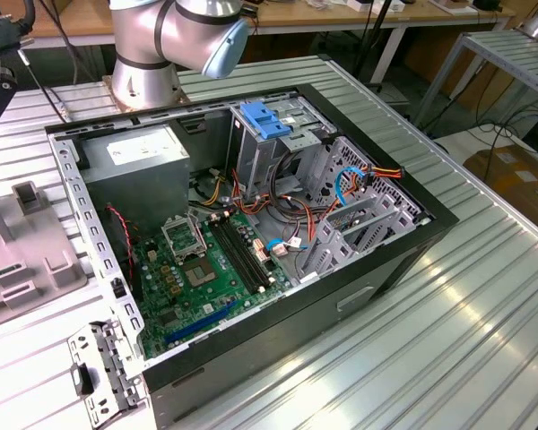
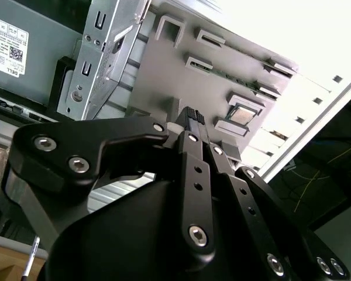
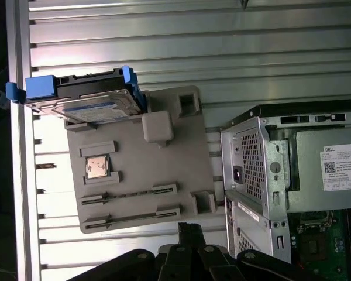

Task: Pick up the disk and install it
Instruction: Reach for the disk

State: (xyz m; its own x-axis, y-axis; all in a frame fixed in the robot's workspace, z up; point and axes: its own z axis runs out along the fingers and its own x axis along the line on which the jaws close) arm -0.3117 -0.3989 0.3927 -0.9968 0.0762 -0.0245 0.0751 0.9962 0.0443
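Closest to us, the pincer (image 3: 190,231) is closed tight with nothing in it, poised by the near end of the grey holder tray (image 3: 140,175). The disk (image 3: 85,96) lies at the tray's far end, well apart from the pincer, close to the worktop (image 3: 134,35) edge. We judge that a closed or off-centre descent could shove it off the tray, or catch only its blue carrier.

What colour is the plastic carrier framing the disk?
Bright blue; the carrier around the disk shows best in the first wrist view.
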